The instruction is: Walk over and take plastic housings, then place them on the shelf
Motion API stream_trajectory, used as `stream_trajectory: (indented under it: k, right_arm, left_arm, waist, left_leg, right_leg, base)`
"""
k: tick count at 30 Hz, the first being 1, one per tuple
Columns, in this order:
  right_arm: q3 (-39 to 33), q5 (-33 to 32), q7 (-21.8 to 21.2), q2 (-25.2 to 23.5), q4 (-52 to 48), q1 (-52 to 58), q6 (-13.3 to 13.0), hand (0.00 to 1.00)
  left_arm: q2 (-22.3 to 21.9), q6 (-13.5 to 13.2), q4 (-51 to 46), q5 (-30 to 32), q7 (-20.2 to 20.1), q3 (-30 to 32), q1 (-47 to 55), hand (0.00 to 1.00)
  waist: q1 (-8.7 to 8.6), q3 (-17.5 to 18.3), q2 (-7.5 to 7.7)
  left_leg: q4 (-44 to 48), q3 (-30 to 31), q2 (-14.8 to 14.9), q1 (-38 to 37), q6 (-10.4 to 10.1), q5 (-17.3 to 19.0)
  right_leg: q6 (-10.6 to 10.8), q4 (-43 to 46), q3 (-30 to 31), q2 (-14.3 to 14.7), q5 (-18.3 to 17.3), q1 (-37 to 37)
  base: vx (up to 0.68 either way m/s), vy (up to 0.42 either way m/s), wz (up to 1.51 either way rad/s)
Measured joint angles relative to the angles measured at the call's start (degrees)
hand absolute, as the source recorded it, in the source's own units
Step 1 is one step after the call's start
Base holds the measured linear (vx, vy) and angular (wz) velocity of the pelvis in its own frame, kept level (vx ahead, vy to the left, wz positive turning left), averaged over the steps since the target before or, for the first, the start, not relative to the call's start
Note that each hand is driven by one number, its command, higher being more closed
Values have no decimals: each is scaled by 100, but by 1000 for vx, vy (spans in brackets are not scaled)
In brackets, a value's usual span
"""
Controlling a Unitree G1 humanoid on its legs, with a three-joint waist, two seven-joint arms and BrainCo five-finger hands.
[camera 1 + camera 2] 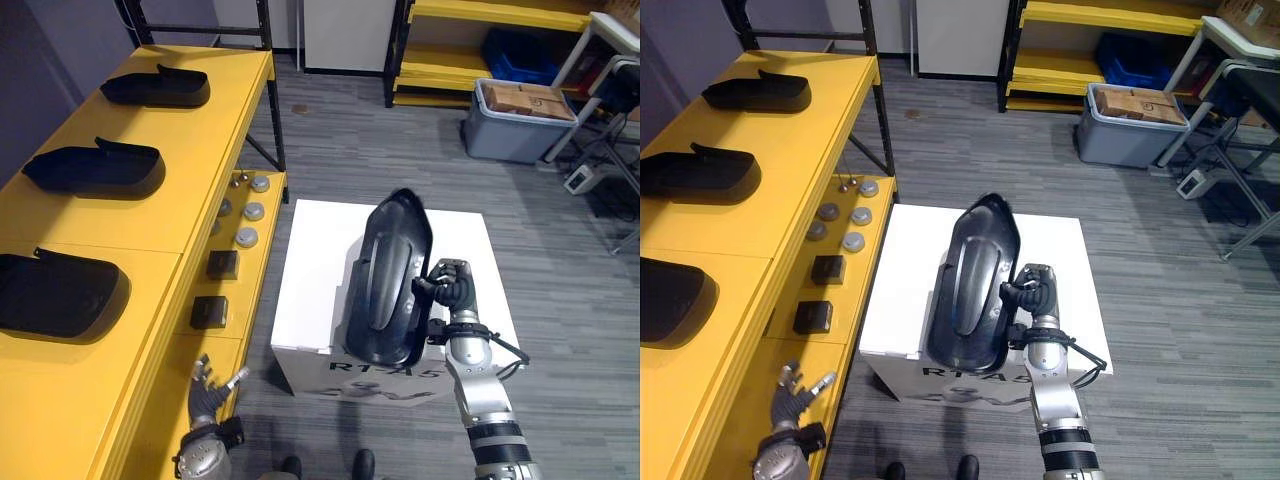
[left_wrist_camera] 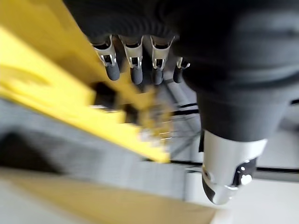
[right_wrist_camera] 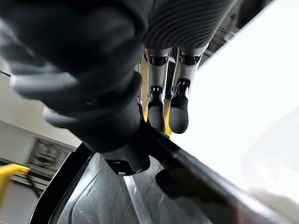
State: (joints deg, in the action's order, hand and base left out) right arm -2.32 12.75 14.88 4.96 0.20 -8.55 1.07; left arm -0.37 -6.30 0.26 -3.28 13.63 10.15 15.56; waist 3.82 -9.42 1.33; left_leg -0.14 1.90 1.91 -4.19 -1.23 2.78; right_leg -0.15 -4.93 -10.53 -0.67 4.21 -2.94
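Note:
A black plastic housing (image 1: 385,280) stands tilted on edge above the white box (image 1: 310,270), its hollow side facing me. My right hand (image 1: 450,288) is shut on its right rim; the right wrist view shows the fingers (image 3: 177,112) curled over the black edge (image 3: 196,168). Three more black housings lie on the yellow shelf top (image 1: 195,185): one far (image 1: 157,87), one in the middle (image 1: 97,168), one near (image 1: 58,293). My left hand (image 1: 207,388) hangs low beside the shelf's front edge, fingers relaxed and holding nothing.
On the lower yellow ledge sit two small black blocks (image 1: 210,312) and several round grey caps (image 1: 247,237). A grey bin (image 1: 515,120) with cardboard boxes stands far right on the grey floor, near a yellow rack (image 1: 480,50) and a blue crate (image 1: 520,55).

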Motion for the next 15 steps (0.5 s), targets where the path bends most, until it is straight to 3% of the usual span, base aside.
stream_trajectory:
  k: [3, 8, 15]
  right_arm:
    - [26, 114, 54, -155, -282, 56, -10, 100]
    - [167, 305, 164, -160, -586, 55, -46, 100]
    - [817, 659, 224, -150, -839, -189, -117, 100]
  left_arm:
    - [-67, -65, -814, -1, 21, -75, -31, 0]
    - [-71, -218, -1750, -3, 15, -854, -220, 0]
    - [141, -284, -1812, -226, -171, -2224, -772, 0]
  waist:
    - [-2, 53, -5]
    - [3, 193, -57]
    - [-15, 393, -130]
  left_leg:
    - [8, 4, -7, 1, 1, -1]
    - [27, 93, -31, -6, 5, -4]
    - [60, 68, -4, -8, 6, -4]
  right_leg:
    - [0, 0, -22, -6, 0, -8]
    - [1, -1, -97, -26, 0, -55]
    - [-20, -13, -83, 2, 17, -60]
  base:
    - [7, 3, 1]
    - [7, 14, 9]
    - [-12, 1, -2]
